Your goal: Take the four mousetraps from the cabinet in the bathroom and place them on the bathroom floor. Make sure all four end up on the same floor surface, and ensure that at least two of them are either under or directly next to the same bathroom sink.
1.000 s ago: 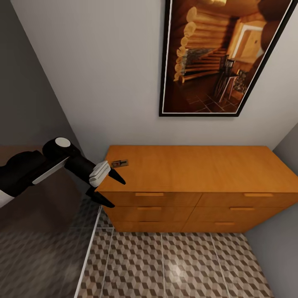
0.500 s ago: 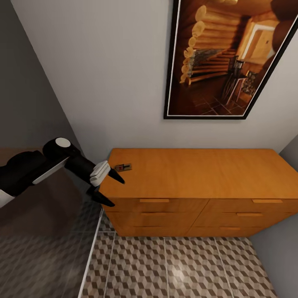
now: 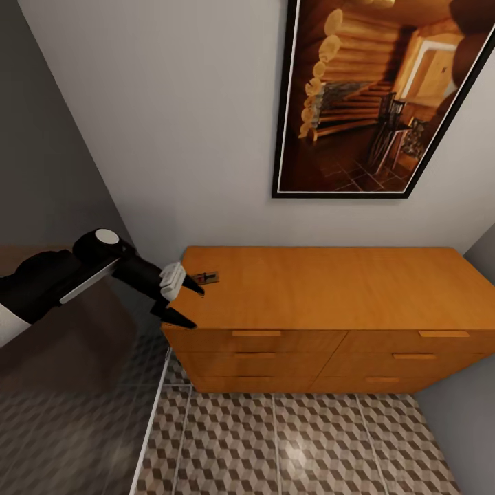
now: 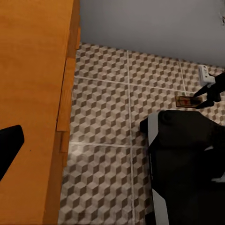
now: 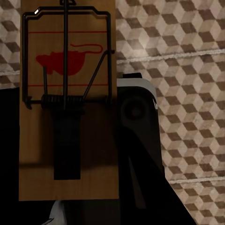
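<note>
Orange-brown wooden six-drawer cabinet (image 3: 330, 302) fills mid head view, against a pale wall under a dark-framed log-interior picture (image 3: 385, 96). One small brown mousetrap (image 3: 205, 278) lies on its far-left top corner; black left gripper (image 3: 186, 303) sits just beside it, fingers apart. Cube-patterned floor tiles (image 3: 289, 447) lie near; dark glass panel (image 3: 62, 385) at left.

Left wrist view: cabinet edge, tiles, a second mousetrap in the right gripper.

Right wrist view: right gripper (image 5: 70, 154) is clamped on a wooden mousetrap with red mouse print (image 5: 68, 101), above tiles.
</note>
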Robot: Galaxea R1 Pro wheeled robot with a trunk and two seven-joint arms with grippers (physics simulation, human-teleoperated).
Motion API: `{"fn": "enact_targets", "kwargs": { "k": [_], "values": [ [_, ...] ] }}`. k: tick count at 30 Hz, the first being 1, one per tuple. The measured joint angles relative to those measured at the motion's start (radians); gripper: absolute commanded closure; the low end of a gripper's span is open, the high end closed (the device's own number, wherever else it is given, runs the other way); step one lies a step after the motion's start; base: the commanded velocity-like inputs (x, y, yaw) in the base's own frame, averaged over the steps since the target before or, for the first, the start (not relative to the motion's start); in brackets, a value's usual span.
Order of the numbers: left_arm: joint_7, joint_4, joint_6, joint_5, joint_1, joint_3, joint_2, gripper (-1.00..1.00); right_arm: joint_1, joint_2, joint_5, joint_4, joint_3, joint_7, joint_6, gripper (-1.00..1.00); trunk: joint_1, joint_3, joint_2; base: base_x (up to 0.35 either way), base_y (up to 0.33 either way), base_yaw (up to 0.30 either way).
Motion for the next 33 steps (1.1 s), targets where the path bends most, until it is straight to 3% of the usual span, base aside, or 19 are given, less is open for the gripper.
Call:
{"fn": "enact_targets", "kwargs": {
  "k": [4, 7, 12, 18, 33],
  "values": [
    [0.016, 0.001, 0.007, 0.000, 0.000, 0.005, -0.001, -1.00, 0.000, 0.000, 0.000, 0.000, 0.000, 0.000, 0.000, 1.00, 0.000, 0.000, 0.000, 0.000, 0.000, 0.000],
    [0.018, 0.005, 0.008, 0.000, 0.000, 0.041, -0.001, -1.00, 0.000, 0.000, 0.000, 0.000, 0.000, 0.000, 0.000, 1.00, 0.000, 0.000, 0.000, 0.000, 0.000, 0.000],
    [0.019, 0.011, 0.009, -0.004, 0.000, 0.064, -0.002, -1.00, 0.000, 0.000, 0.000, 0.000, 0.000, 0.000, 0.000, 1.00, 0.000, 0.000, 0.000, 0.000, 0.000, 0.000],
    [0.019, 0.015, 0.009, -0.020, 0.000, 0.067, -0.017, -1.00, 0.000, 0.000, 0.000, 0.000, 0.000, 0.000, 0.000, 1.00, 0.000, 0.000, 0.000, 0.000, 0.000, 0.000],
    [0.021, 0.039, 0.009, -0.022, 0.000, 0.066, -0.034, -1.00, 0.000, -0.001, 0.001, 0.000, 0.000, 0.000, 0.000, 1.00, 0.000, 0.000, 0.000, 0.000, 0.000, 0.000]
  ]
}}
